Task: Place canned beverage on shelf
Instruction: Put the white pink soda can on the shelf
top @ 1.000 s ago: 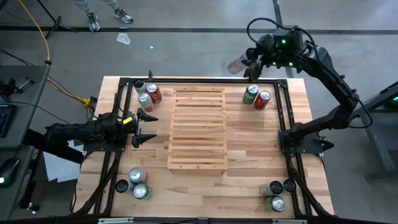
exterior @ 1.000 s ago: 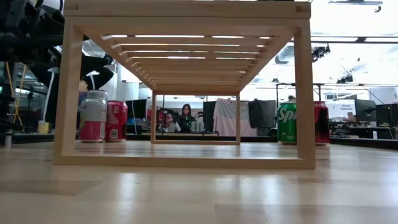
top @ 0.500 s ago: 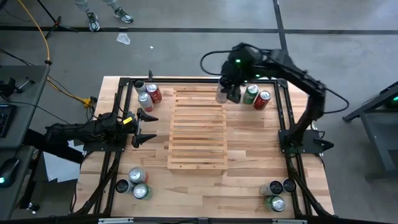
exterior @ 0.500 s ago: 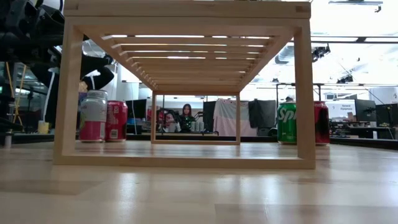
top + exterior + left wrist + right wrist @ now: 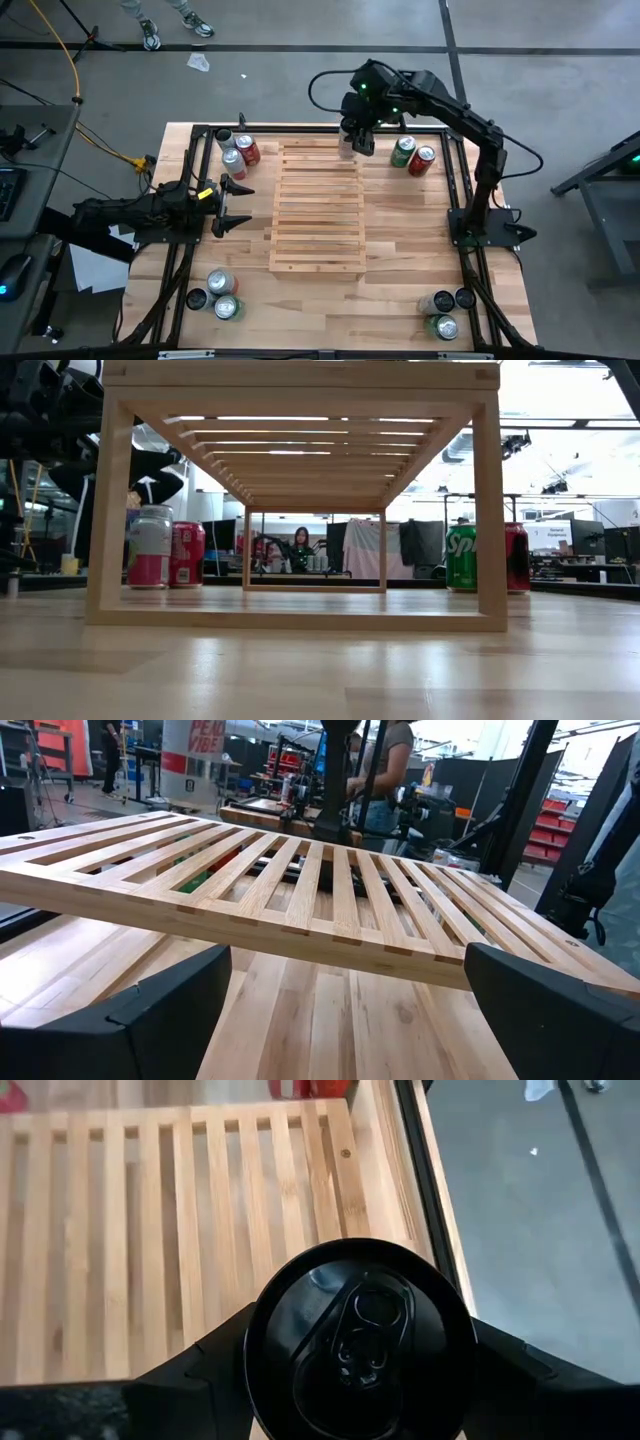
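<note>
High view: right pincer (image 5: pixel 358 140) poised over the far right corner of the shelf (image 5: pixel 318 205), clenched on a can (image 5: pixel 349 147) held above the slats. Left pincer (image 5: pixel 236 204) parked above the table (image 5: pixel 400 260) just left of the shelf, fingers spread wide, grasping nothing. Green can (image 5: pixel 402 151) and red can (image 5: pixel 422 160) upright on the table right of the shelf's far end; more cans (image 5: pixel 238 152) left of that end.

Low view: shelf (image 5: pixel 300 374) seen as a wooden frame; pink can (image 5: pixel 150 546) to its left, green can (image 5: pixel 461 557) to its right.

Left wrist view: slatted shelf (image 5: pixel 300 890) ahead, own fingers (image 5: pixel 150 1020) apart.

Right wrist view: dark can top (image 5: pixel 360 1340) with pull tab gripped between the fingers (image 5: pixel 200 1365), over the shelf (image 5: pixel 180 1230) by its edge.
</note>
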`<move>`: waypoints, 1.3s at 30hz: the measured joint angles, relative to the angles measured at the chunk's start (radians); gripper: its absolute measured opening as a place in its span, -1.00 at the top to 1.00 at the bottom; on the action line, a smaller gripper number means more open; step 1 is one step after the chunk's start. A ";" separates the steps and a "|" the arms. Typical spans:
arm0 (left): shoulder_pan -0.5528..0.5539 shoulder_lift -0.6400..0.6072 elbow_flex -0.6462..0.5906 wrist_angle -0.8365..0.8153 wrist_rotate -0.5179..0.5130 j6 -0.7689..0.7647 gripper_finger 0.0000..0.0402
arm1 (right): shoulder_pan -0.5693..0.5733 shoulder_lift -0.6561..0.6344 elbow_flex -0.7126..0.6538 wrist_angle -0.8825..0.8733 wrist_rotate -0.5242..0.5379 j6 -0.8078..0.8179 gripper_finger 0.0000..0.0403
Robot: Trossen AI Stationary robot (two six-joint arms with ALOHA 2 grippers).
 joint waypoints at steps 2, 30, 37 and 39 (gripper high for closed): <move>0.000 0.000 0.000 0.000 0.000 0.000 -0.95 | -0.019 0.000 0.000 -0.002 -0.028 0.000 -0.19; 0.000 0.000 0.000 0.000 0.000 0.000 -0.95 | -0.087 0.024 -0.006 0.009 -0.119 -0.086 -0.19; 0.000 0.000 0.000 0.000 0.000 0.000 -0.95 | -0.087 0.024 -0.006 0.010 -0.110 -0.080 -0.37; 0.000 0.000 0.000 0.000 0.000 0.000 -0.95 | -0.087 0.024 -0.006 0.015 -0.097 -0.079 -0.41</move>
